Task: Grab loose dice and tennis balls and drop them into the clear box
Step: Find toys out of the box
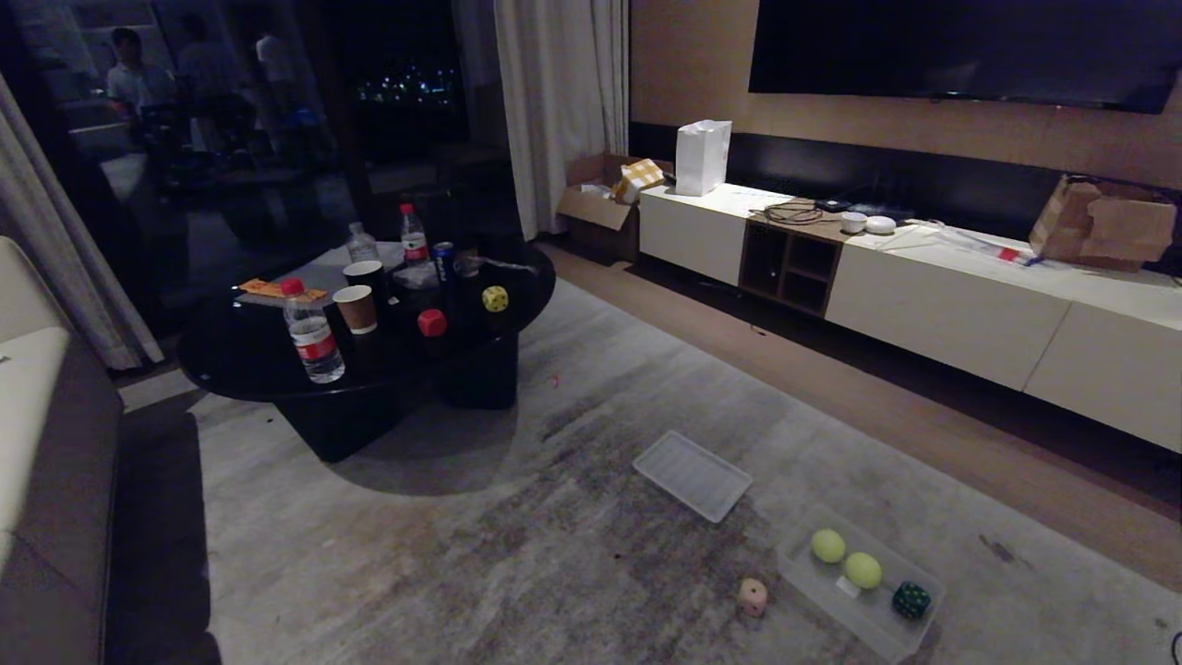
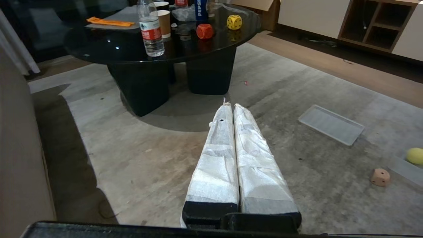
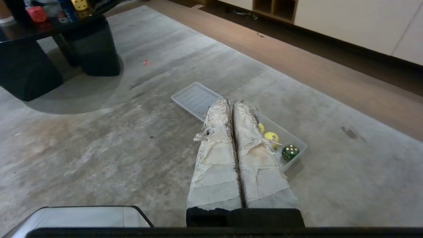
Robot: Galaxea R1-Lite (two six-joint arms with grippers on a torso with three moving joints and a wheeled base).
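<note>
Clear box [image 1: 910, 633] on carpet holding two tennis balls [image 1: 862, 570] and green die [image 1: 910, 600], pinkish die [image 1: 753, 597] beside it, red die [image 1: 431, 322] and yellow die [image 1: 495, 298] on desk [image 1: 240, 360], left hand [image 2: 230, 106] and right hand [image 3: 230, 101] both pressed together, empty.

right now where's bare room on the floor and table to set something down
Bare carpet lies between the black table, the ribbed panel and the pinkish-beige die. The table's front edge is bare left of the front bottle; its middle is crowded with bottles and cups. The clear box holds two tennis balls and the dark green die.
</note>
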